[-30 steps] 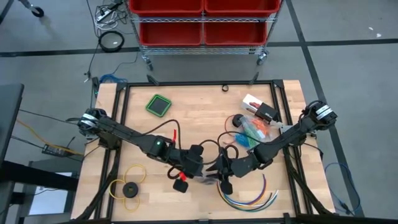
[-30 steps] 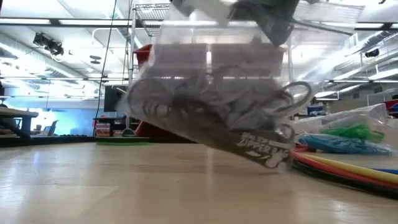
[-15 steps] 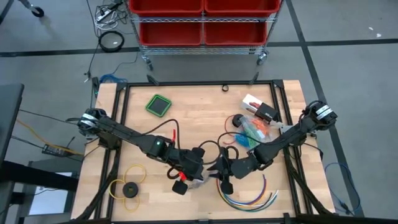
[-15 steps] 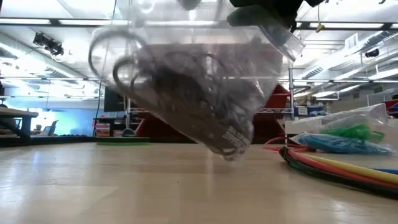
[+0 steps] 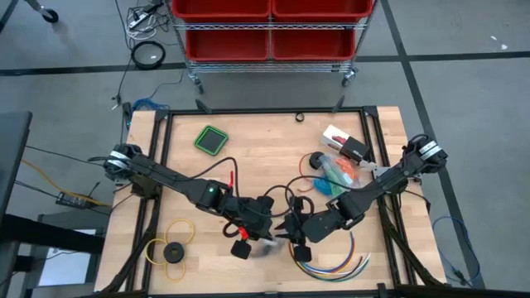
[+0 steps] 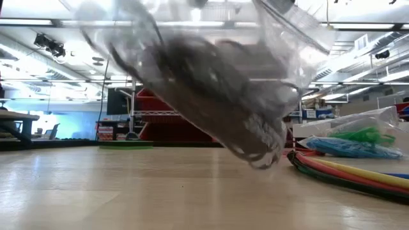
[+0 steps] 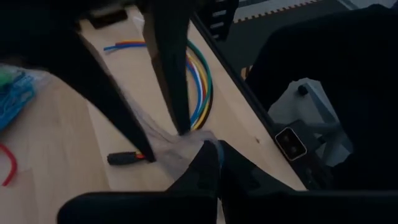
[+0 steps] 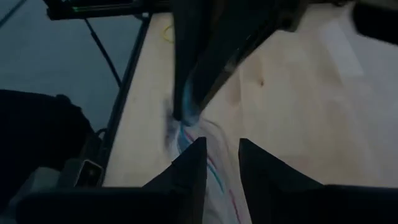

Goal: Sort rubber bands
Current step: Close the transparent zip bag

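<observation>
Holding position at my console, I log the items as follows.

Item 1: clear zip bag [image 6: 211, 83] of dark rubber bands [image 6: 198, 70]. It hangs tilted above the wooden table [image 5: 265, 149] near the front edge, at about 6 o'clock from table centre (the low view shows it clear of the surface, one corner lowest).

Item 2: left gripper [image 5: 263, 225], reaching in from 9 o'clock. Its fingers [image 7: 205, 168] are pressed together on a pinch of the bag's plastic, as the left wrist view shows.

Item 3: right gripper [image 5: 291, 233], reaching in from 3 o'clock, just beside the left one at the bag. Its fingers [image 8: 193, 163] stand a narrow gap apart; I cannot tell whether plastic lies between them.

Item 4: second clear bag with blue, green and orange bands [image 5: 338, 175], lying at about 2 o'clock from centre, well apart from the grippers.

Item 5: multicoloured cables [image 5: 331, 263], curved, at 5 o'clock beside the right gripper.

Item 6: yellow ring with black disc [image 5: 171, 247], at 7 o'clock.

Item 7: green square pad [image 5: 212, 139], at 11 o'clock.
</observation>
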`<act>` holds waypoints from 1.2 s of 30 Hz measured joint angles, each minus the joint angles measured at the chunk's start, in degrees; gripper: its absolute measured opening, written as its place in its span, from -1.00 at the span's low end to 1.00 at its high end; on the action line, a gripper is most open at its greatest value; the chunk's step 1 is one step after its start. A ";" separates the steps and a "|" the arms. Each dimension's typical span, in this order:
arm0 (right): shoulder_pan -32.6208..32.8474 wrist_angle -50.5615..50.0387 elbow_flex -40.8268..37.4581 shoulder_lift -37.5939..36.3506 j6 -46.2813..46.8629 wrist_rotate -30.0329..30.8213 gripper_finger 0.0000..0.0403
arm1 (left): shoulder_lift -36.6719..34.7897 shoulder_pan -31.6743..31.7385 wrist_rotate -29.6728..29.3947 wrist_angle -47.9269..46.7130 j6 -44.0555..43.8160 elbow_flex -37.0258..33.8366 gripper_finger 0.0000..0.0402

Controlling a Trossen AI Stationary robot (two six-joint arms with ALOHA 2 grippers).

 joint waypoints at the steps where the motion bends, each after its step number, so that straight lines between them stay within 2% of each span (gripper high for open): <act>1: 0.00 0.19 0.00 0.30 0.06 -0.56 -0.58 | 0.00 0.04 -0.02 0.25 0.06 0.00 -0.97; 7: 0.02 0.26 0.00 3.35 0.70 -2.53 -0.58 | 0.00 0.38 -0.42 0.11 0.21 -0.02 -0.97; 17: -0.11 2.91 -0.04 3.95 1.07 -3.92 -0.58 | 0.00 0.39 -0.83 -7.43 0.25 -0.02 -0.97; 36: -1.27 6.64 -0.02 3.82 -1.60 -3.78 -0.59 | 0.24 0.37 -2.08 -3.03 0.30 0.00 -0.97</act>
